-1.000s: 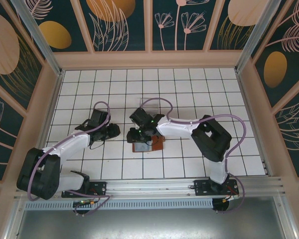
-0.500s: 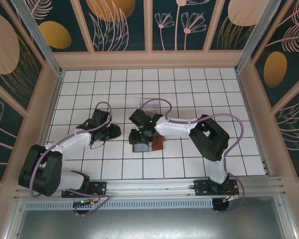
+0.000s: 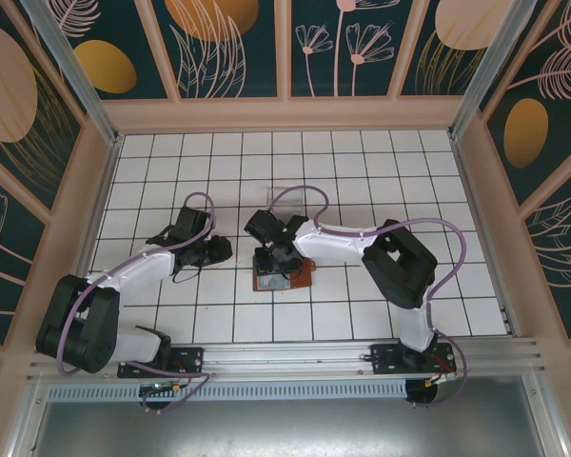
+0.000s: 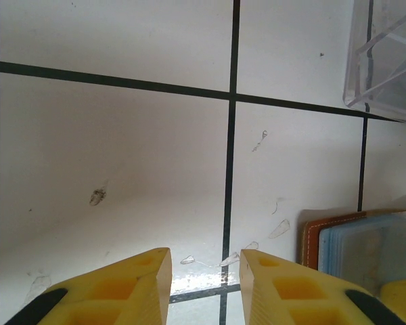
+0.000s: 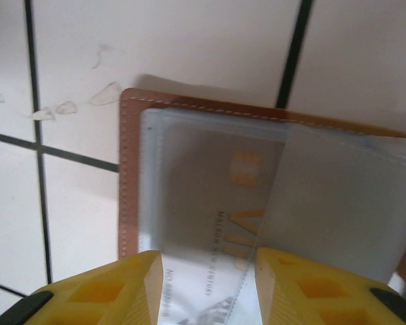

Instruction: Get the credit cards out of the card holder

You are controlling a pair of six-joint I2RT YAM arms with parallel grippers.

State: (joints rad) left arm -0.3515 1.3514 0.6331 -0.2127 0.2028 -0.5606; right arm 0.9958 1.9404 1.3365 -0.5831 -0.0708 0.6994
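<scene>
The card holder lies open on the tiles, brown leather with grey-blue clear sleeves. In the right wrist view its brown rim frames a sleeve holding a whitish credit card with gold lettering. My right gripper is low over that card's near end, its yellow fingers apart on either side of it. My right gripper sits over the holder's near end. My left gripper stands open over bare tile with nothing between its fingers. The card holder is just to its right. From above, my left gripper is one tile left of the holder.
A clear acrylic tiered stand sits about a tile beyond the card holder, and the same stand shows at the upper right of the left wrist view. Wooden walls enclose the tiled floor on three sides.
My right gripper has shifted slightly over the card holder and its fingers have spread a little. The left arm has hardly moved.
</scene>
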